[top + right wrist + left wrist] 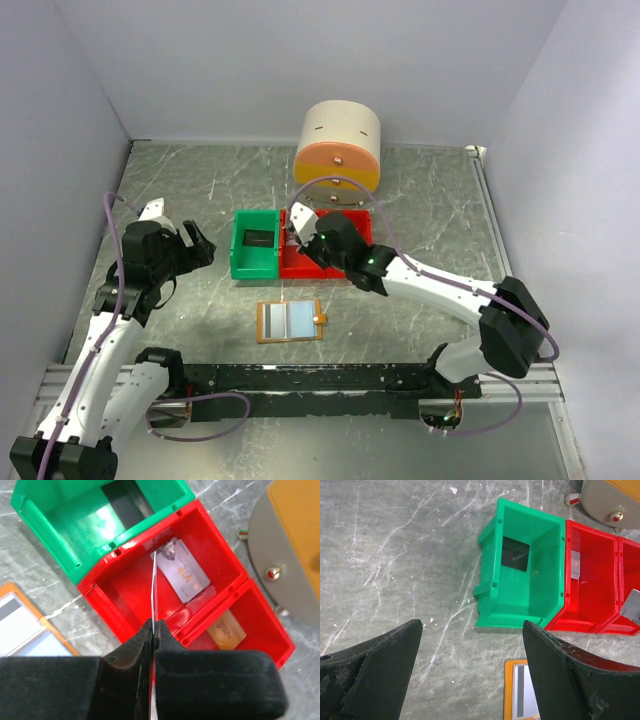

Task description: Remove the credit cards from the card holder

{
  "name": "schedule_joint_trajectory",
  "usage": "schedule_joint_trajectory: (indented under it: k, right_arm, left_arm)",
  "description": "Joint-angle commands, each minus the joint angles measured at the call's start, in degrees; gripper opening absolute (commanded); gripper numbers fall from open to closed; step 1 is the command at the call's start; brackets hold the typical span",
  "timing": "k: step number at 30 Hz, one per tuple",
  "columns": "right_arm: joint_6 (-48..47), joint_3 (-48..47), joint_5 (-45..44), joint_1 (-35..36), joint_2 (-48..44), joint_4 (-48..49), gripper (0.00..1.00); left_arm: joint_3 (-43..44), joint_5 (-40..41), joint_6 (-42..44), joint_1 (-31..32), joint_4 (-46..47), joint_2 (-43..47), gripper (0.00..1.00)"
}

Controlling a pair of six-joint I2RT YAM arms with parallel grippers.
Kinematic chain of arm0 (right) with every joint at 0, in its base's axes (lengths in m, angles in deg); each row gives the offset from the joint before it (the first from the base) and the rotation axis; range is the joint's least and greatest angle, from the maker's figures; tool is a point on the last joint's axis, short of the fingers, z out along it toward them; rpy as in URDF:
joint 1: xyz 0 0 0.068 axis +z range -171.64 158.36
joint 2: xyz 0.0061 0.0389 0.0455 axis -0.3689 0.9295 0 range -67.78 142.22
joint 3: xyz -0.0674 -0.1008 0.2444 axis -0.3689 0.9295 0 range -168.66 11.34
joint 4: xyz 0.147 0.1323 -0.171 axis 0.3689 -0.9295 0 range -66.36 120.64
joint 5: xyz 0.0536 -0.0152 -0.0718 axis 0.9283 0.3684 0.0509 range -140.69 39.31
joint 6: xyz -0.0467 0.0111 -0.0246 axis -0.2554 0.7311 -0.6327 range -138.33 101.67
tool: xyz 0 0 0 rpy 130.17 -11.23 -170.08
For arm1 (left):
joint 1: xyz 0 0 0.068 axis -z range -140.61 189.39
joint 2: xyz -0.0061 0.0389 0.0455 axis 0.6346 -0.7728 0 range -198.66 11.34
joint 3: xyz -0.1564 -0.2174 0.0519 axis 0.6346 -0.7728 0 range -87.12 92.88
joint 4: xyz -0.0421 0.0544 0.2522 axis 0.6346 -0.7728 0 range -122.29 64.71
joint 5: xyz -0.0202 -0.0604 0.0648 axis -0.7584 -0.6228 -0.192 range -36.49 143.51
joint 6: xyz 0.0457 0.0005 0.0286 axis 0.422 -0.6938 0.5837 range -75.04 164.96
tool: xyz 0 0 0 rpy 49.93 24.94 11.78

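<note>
The card holder (290, 321) lies open on the table in front of the bins, orange rim around pale blue pockets. A pale card with a dark stripe (522, 692) sits in its left pocket. My right gripper (154, 626) is shut on a thin credit card (153, 587), seen edge-on, above the red bin (127, 587). A grey-silver card (183, 577) lies in that bin's near compartment, a gold one (227, 629) in the other. My left gripper (472, 626) hangs open over bare table, left of the holder (509, 690).
A green bin (255, 243) with a dark flat card (515, 554) on its floor adjoins the red bin (300, 263). A beige and orange round drum (338, 146) stands behind them. Grey walls enclose the table on three sides.
</note>
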Motion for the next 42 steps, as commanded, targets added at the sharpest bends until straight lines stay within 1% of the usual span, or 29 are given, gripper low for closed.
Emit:
schedule_joint_trajectory:
  k: [1, 4, 9, 13, 20, 28, 31, 34, 38, 42]
  right_arm:
    - [-9.27, -3.55, 0.19, 0.21, 5.36, 0.62, 0.00]
    - [-13.17, -7.11, 0.13, 0.21, 9.31, -0.30, 0.00]
    - [-17.03, -8.74, -5.31, 0.08, 14.24, 3.52, 0.00]
    - [-21.17, -10.01, -5.05, -0.28, 16.62, 5.06, 0.00]
    - [-28.38, -9.37, -4.18, -1.67, 20.41, 7.41, 0.00]
    - [-30.81, -12.55, -3.98, -3.76, 25.32, 9.76, 0.00]
    - [-31.21, -15.84, -2.98, -3.80, 28.24, 8.57, 0.00]
    - [-32.84, -18.54, -4.20, -3.85, 31.23, 7.81, 0.00]
    - [-34.87, -18.54, -5.98, -3.84, 34.31, 9.43, 0.00]
    - [-35.02, -17.19, -6.49, -3.89, 34.73, 11.09, 0.02]
  left_arm:
    - [0.68, 1.60, 0.57, -0.28, 0.39, -0.32, 0.93]
    - [0.73, 2.20, 0.53, -0.28, 0.25, -0.22, 0.92]
    - [0.37, 1.83, 0.66, -0.28, 0.67, 0.36, 0.92]
    - [0.36, 1.51, 0.54, -0.28, 0.61, -0.14, 0.92]
    - [1.43, 1.46, 1.10, -0.28, -0.25, -1.59, 0.91]
    - [1.17, 2.10, 1.19, -0.28, 0.00, -0.60, 0.91]
    - [0.95, 1.84, 1.27, -0.28, 0.30, -0.39, 0.91]
    - [1.04, 1.74, 1.44, -0.28, 0.32, -0.51, 0.91]
    - [1.07, 1.52, 1.52, -0.28, 0.19, -0.52, 0.91]
    - [0.89, 1.35, 1.54, -0.28, 0.46, -0.36, 0.91]
